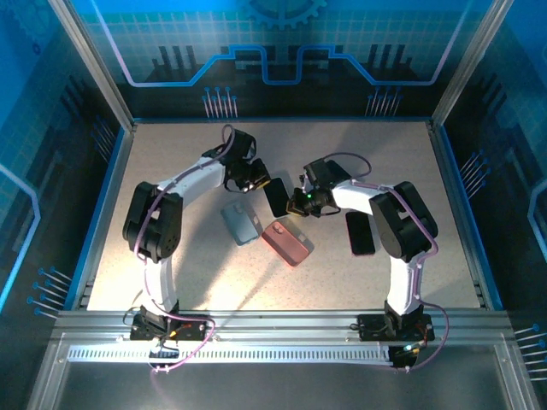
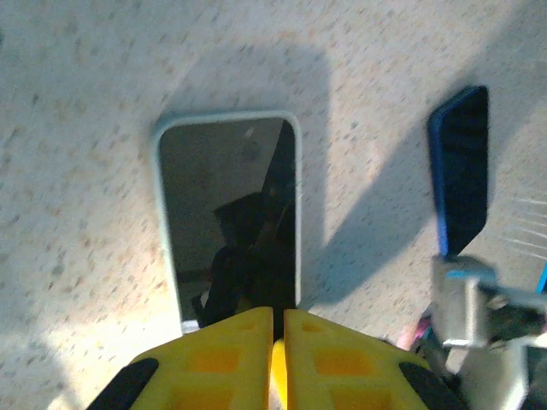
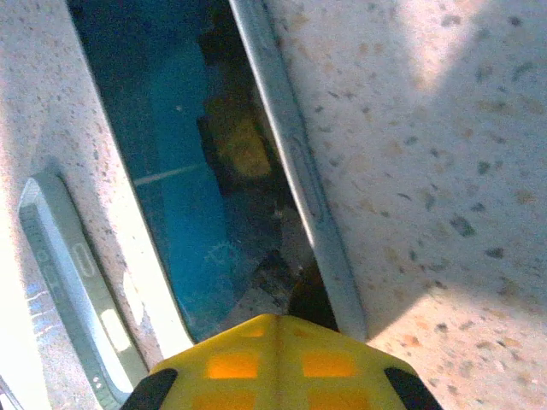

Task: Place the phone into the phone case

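The left gripper (image 2: 278, 314) and right gripper (image 3: 273, 323) flanked the phone (image 1: 275, 196), the right one closed, the left slightly open. Stiff, slick slab, I judged: its long edges looked the best hold.

Blue light is tinting the enclosure walls (image 1: 51, 128) in the overhead view, while the tabletop (image 1: 171, 162) is glowing pale. Both wrist views are looking soft and grainy — a phone screen (image 3: 188, 154) is mirroring blue glare, and broad shadows are falling across the speckled surface.
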